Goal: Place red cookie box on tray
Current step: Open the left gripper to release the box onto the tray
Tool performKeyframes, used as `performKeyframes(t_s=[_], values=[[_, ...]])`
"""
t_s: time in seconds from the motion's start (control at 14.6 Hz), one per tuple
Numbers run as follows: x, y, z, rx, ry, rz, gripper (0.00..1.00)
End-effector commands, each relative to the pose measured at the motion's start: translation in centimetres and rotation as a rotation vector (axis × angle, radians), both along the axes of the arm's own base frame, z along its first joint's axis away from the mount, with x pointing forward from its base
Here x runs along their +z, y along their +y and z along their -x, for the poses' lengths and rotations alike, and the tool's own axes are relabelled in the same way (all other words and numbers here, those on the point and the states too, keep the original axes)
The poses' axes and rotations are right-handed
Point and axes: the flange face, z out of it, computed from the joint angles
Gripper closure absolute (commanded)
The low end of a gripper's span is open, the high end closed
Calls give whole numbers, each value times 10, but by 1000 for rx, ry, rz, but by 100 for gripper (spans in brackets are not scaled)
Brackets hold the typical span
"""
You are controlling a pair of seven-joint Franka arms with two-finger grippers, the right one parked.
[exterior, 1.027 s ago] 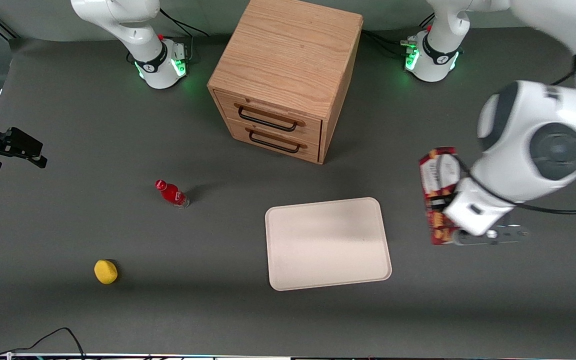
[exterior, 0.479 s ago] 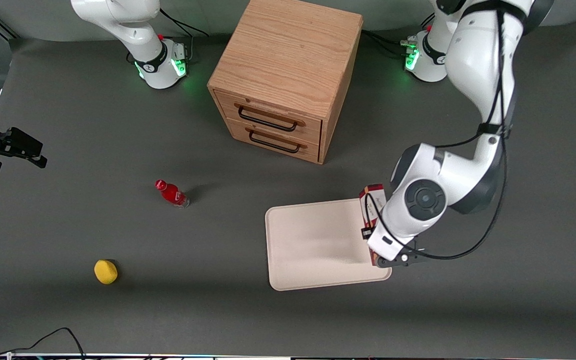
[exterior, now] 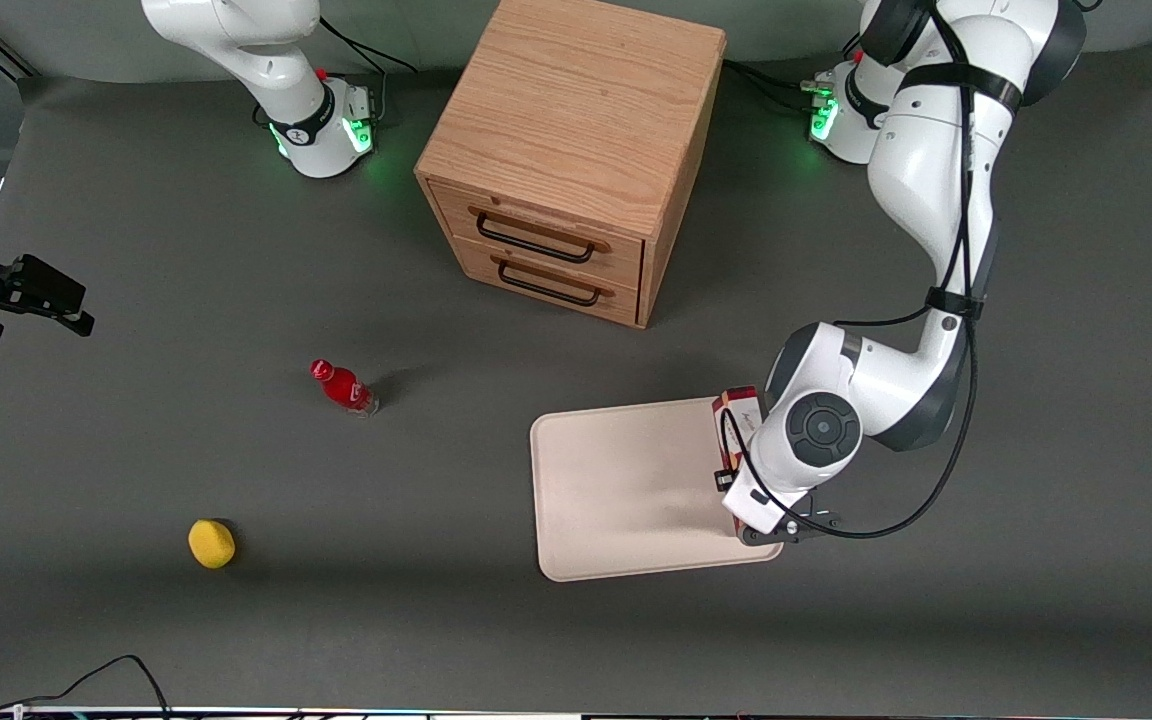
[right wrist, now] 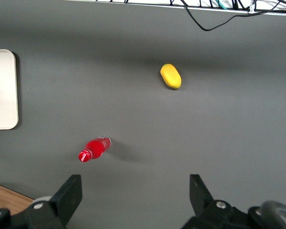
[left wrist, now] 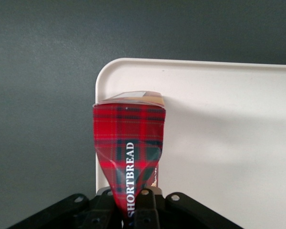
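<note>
The red cookie box (left wrist: 128, 143), tartan-patterned with "SHORTBREAD" in white, is pinched between my gripper's (left wrist: 132, 212) fingers, and its side is creased inward at the grip. It lies along the edge of the cream tray (left wrist: 219, 133) toward the working arm's end, with its free end near a rounded corner. In the front view the wrist covers most of the box (exterior: 738, 412), and only the end farther from the camera shows over the tray (exterior: 626, 490). The gripper (exterior: 764, 512) is low over that edge. I cannot tell whether the box touches the tray.
A wooden two-drawer cabinet (exterior: 566, 160) stands farther from the camera than the tray. A small red bottle (exterior: 343, 387) and a yellow lemon-like object (exterior: 211, 543) lie toward the parked arm's end. A black cable (exterior: 106, 675) runs along the table's near edge.
The arm swung the box from beside the tray, toward the working arm's end, to over the tray's edge. In the last half second it shifted slightly farther onto the tray.
</note>
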Motion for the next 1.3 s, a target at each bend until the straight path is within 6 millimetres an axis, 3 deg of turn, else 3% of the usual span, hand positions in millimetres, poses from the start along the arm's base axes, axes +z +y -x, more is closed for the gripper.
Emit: performKeyframes(t_s=[0.0,0.27,0.41,0.48,0.55,0.62,0.75,0.82,0.96,1.1,1.23], values=[[-1,-9,-2,13,-16,-18,100],[-3,-7,-4,-17,-39,-32,100],[-3,-7,-5,-22,-41,-34,72],[-3,-7,-5,-22,-41,-34,47],[-3,-6,-5,-24,-42,-41,12],[-1,-6,-5,-32,-48,-50,0],[14,1,-8,-20,-54,-53,0],[30,7,-10,-8,-68,-51,0],[85,21,-5,-19,-50,-79,0],[150,69,-4,-67,-47,-86,0],[200,118,6,-152,-15,-88,0]])
